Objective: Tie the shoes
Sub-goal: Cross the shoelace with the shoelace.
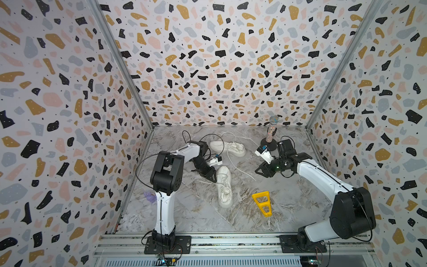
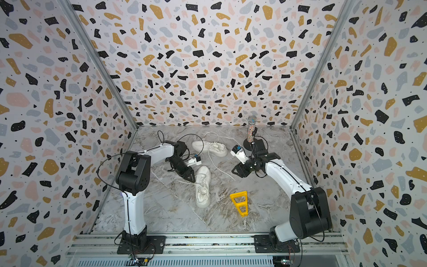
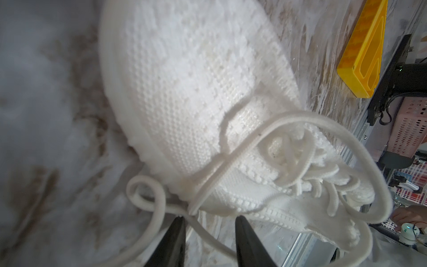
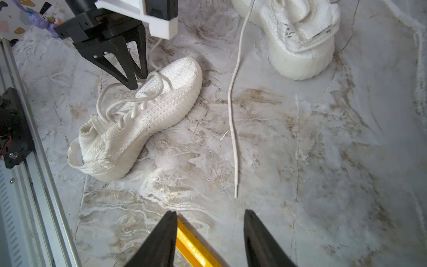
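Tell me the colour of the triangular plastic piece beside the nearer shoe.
The triangular piece is bright yellow, clearest in a top view.

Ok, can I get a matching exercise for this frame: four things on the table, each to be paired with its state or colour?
Things:
1. near shoe
2. far shoe
3. microphone
4. plastic wedge

States:
A. stands on end on a black base
B. a long loose lace trails away from it
C. yellow, lying flat
D. has the left gripper right at it

Pairs: 1-D, 2-B, 3-A, 4-C
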